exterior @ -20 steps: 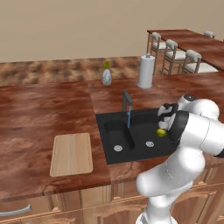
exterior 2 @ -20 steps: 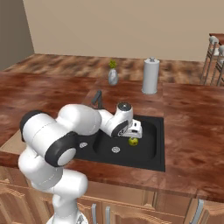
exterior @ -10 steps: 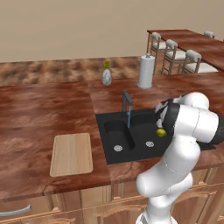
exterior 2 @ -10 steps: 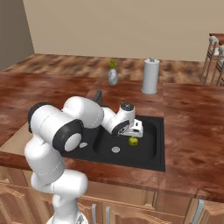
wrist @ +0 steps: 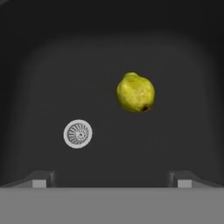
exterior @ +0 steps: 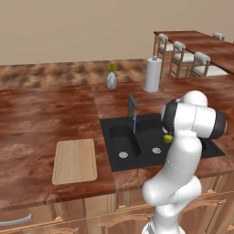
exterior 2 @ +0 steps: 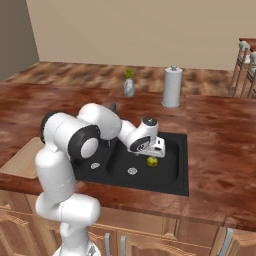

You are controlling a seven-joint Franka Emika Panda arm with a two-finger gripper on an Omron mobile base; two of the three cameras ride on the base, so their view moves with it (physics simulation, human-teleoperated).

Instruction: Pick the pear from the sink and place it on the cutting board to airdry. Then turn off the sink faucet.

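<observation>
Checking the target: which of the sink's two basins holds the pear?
The wide basin, the one under the gripper: the pear lies beside its round drain. The narrow basin holds no fruit.

Small yellow-green pear lies in wide basin of black double-basin sink. Slim dark grey faucet running; tan wooden cutting board on counter, well apart.

Table: reddish-brown marbled top, running straight across w/ wood cabinet fronts below. Sink sitting recessed in it, black, two basins. Cutting board lying flat on table, left of sink, near front edge, apart from sink rim. Grey vase w/ yellow flower standing behind sink; paper towel roll standing upright to its right. Sink faucet rising at back rim, blue stream running.
</observation>
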